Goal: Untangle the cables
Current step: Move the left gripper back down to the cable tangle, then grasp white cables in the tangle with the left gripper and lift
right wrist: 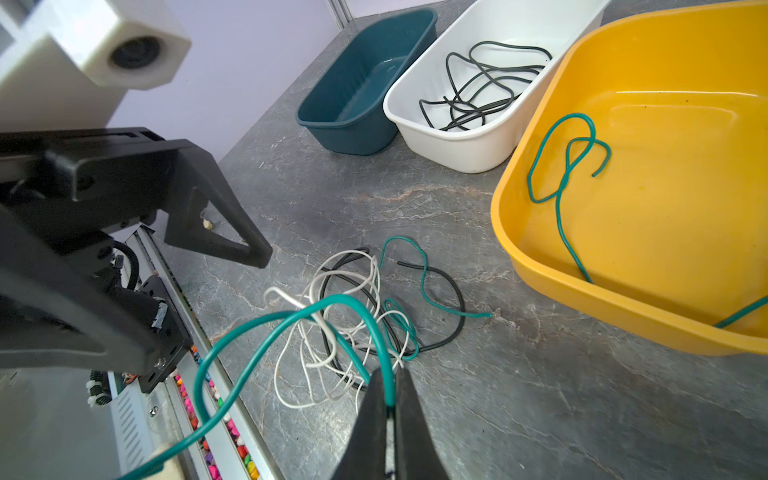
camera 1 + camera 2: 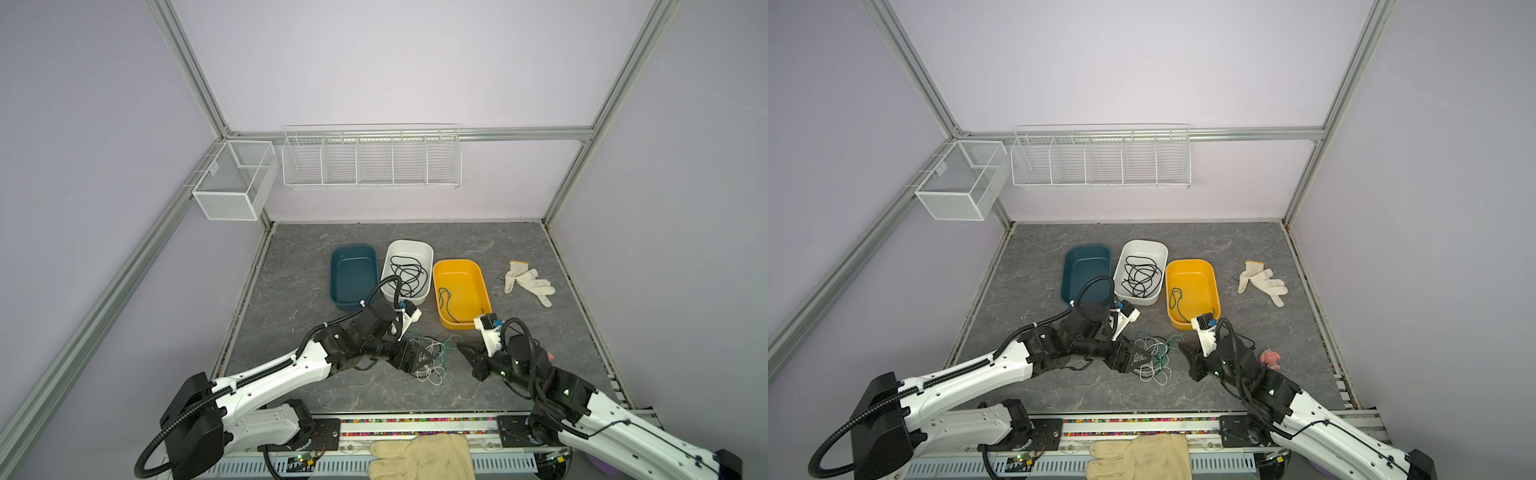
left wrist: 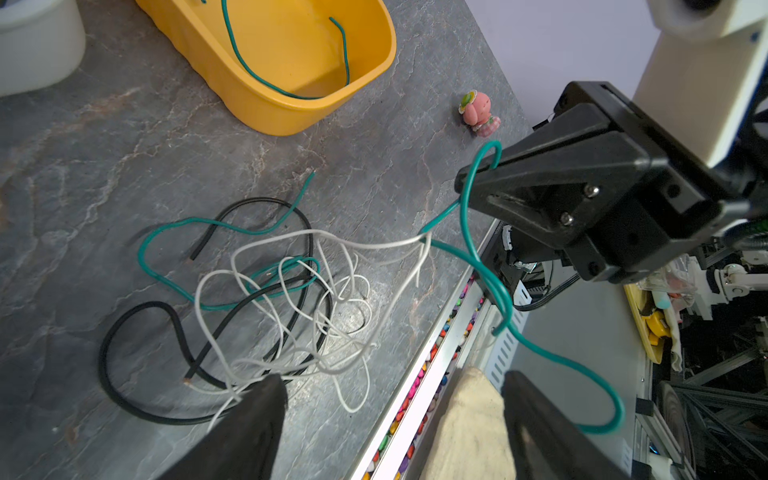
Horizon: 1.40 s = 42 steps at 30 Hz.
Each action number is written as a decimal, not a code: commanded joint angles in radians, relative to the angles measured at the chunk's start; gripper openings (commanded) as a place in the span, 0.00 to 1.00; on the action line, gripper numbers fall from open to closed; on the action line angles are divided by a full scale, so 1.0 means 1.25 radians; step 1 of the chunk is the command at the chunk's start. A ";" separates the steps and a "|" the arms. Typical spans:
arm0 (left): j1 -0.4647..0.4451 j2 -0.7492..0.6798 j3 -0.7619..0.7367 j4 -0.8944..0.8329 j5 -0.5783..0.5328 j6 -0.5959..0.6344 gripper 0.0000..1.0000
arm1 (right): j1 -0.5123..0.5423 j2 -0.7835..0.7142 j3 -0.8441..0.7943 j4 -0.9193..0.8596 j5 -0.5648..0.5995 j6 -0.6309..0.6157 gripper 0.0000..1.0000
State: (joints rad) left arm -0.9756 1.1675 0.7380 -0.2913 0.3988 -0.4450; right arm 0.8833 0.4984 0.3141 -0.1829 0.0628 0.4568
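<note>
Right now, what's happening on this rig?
Untangling in progress. The right gripper is shut on a teal cable, holding it raised from the tangle of white, black and teal cables. The left gripper hangs open over that tangle. Black cables lie in the white bin, a second teal cable in the yellow bin; the blue bin looks empty.

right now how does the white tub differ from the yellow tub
The white tub holds a pile of looped black cable; the yellow tub holds a green cable. The white tub stands mid-row, beside the blue tub; the yellow tub ends the row. Both are open tubs on the table.
</note>
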 commanded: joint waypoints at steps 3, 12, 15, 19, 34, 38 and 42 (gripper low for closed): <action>-0.002 0.033 -0.035 0.062 0.009 -0.020 0.77 | -0.005 -0.028 -0.024 0.021 -0.025 0.008 0.07; -0.002 0.059 -0.078 0.151 0.015 -0.050 0.69 | -0.005 -0.031 -0.028 0.035 -0.049 0.007 0.06; -0.002 0.070 -0.081 0.163 0.018 -0.058 0.65 | -0.005 -0.029 -0.028 0.044 -0.065 0.005 0.07; -0.002 0.071 -0.087 0.175 0.018 -0.064 0.60 | -0.005 -0.026 -0.029 0.048 -0.075 0.005 0.07; -0.002 0.077 -0.091 0.178 0.016 -0.064 0.38 | -0.005 -0.024 -0.030 0.052 -0.086 0.004 0.06; -0.002 0.080 -0.094 0.183 0.022 -0.064 0.27 | -0.005 -0.020 -0.029 0.052 -0.084 0.006 0.07; -0.002 0.081 -0.101 0.189 0.022 -0.068 0.16 | -0.005 -0.018 -0.027 0.049 -0.081 0.005 0.07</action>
State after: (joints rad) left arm -0.9756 1.2613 0.6285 -0.0776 0.4210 -0.5262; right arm 0.8833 0.4744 0.2970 -0.1589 -0.0311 0.4564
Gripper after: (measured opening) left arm 0.165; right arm 0.069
